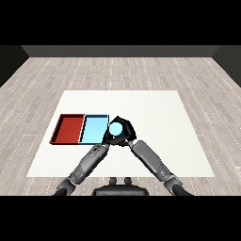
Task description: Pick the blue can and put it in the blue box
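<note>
The blue can shows its pale round top just right of the light blue tray. My right hand is curled round the can, with black fingers wrapping its far and right sides. My left hand sits close against the can's lower left, at the blue tray's near right corner, and is mostly merged with the other hand's dark shape. The red tray lies to the left of the blue one, touching it.
Both trays sit at the left of the white table. Both forearms come in from the lower corners and meet at the can. Wooden floor surrounds the table.
</note>
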`<state>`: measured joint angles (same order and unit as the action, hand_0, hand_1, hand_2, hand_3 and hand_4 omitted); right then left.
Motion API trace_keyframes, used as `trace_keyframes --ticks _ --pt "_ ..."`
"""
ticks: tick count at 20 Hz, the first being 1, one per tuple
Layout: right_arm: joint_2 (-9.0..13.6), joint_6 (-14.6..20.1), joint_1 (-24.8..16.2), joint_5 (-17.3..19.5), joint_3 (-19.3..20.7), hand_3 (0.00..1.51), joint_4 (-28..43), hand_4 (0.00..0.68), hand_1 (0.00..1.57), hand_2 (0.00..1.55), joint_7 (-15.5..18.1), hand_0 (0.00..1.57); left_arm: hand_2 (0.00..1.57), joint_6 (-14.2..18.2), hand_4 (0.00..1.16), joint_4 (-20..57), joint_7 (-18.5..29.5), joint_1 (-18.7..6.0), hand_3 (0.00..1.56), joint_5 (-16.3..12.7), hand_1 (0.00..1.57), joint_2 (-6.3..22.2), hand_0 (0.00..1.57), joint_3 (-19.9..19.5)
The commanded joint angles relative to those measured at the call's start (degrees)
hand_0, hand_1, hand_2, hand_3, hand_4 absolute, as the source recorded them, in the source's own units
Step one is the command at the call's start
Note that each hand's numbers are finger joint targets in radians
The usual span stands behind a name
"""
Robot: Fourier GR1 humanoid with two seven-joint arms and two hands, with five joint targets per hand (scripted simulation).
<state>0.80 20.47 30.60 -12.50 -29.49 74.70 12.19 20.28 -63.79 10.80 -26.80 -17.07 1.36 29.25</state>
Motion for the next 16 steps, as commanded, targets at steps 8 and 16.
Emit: trace_keyframes --ticks 8,16 --pt "-0.75 -0.69 1.11 -2.72 -0.88 1.40 -0.11 0.572 1.47 1.46 0.96 1.47 1.10 9.96 0.69 5.46 2.89 -4.24 0.84 -3.38 1.11 -1.29 1.11 4.73" --pt "-0.73 0.72 -1.63 -1.17 -2.49 1.40 0.88 0.576 1.47 1.45 1.94 1.47 0.86 12.52 0.64 7.59 3.14 -7.91 0.57 -7.53 0.83 -1.28 0.83 6.50"
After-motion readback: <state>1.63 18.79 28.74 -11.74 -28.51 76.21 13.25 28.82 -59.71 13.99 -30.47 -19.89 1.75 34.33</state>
